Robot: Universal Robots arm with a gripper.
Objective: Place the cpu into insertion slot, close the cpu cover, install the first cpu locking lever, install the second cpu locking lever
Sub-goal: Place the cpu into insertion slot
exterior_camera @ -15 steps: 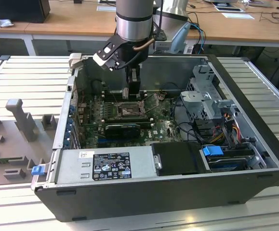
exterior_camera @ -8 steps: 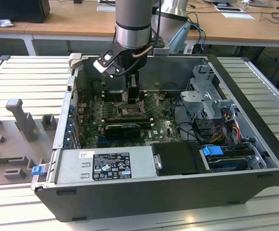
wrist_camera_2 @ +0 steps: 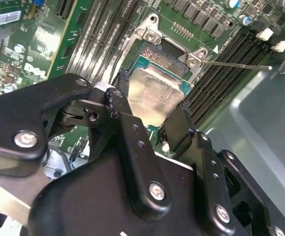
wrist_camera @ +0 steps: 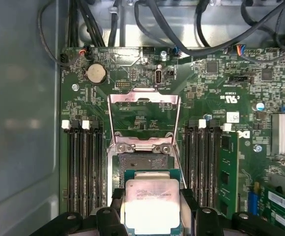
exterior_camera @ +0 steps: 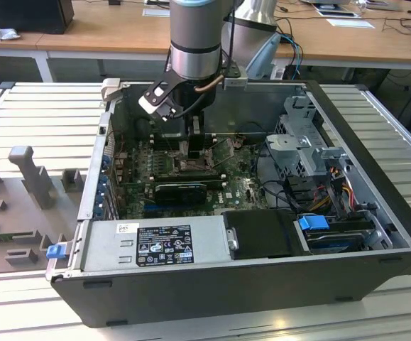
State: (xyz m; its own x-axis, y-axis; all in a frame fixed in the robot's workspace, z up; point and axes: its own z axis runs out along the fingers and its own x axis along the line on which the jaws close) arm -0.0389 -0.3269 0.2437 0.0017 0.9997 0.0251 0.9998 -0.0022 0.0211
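My gripper (exterior_camera: 191, 147) reaches down into the open computer case over the green board. In both wrist views its black fingers (wrist_camera_2: 116, 101) sit on two opposite sides of the cpu (wrist_camera_2: 154, 93), a silver-topped square chip (wrist_camera: 152, 202), and are shut on it. The cpu hangs just over the insertion slot (wrist_camera: 141, 161), whose dark square with a silvery rim (wrist_camera_2: 163, 48) lies partly hidden under the chip. The cpu cover (wrist_camera: 143, 98), a thin silvery frame, stands flipped open beyond the slot. A thin locking lever (wrist_camera_2: 236, 64) sticks out to one side, unlatched.
Long black memory slots (wrist_camera: 83, 167) run along both sides of the socket. A black card (exterior_camera: 180, 190) lies near it toward the case front. Cables (exterior_camera: 280, 188), a drive cage (exterior_camera: 308, 153) and the power supply (exterior_camera: 162, 245) crowd the case; its metal walls (exterior_camera: 95, 177) enclose the board.
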